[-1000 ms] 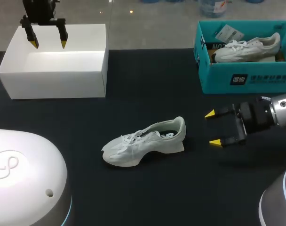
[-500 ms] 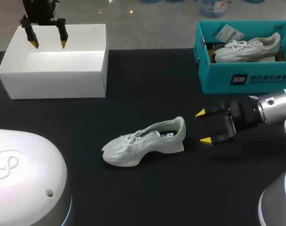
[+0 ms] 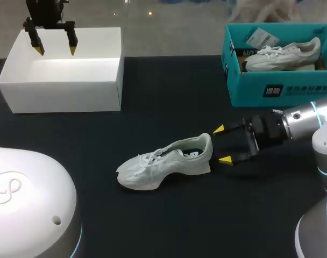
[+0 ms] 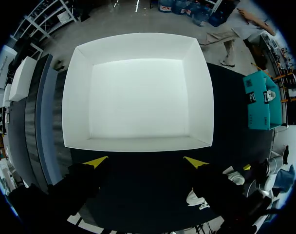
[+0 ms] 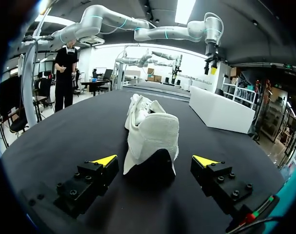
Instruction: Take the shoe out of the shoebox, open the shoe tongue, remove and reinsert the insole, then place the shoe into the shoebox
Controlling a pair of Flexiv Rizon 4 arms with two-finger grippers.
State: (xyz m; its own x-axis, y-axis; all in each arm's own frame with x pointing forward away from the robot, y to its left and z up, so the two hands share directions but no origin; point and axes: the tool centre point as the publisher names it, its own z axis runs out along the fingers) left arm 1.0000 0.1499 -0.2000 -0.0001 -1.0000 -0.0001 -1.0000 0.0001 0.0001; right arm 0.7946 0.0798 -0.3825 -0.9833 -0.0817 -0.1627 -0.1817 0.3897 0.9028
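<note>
- The white shoe [image 3: 166, 161] is lying on its sole on the black table [image 3: 179, 220], in the middle of the frame, with its toe pointing lower left and its heel facing right
- The right pincer [image 3: 222, 144] is sitting just beside the heel, low over the table, its yellow tips standing wide and not touching the shoe; in the right wrist view the heel is lying just ahead, centred between the fingers
- The left pincer [image 3: 56, 50] is hanging wide and empty over the white shoebox [image 3: 61, 88] at upper left
- The step in hand is probably gripping the heel to steady the shoe for opening the tongue; doing it well is likely meaning sliding in straight, straddling the heel evenly, closing gently so the soft collar is not getting crushed, and not nudging the shoe away
</note>
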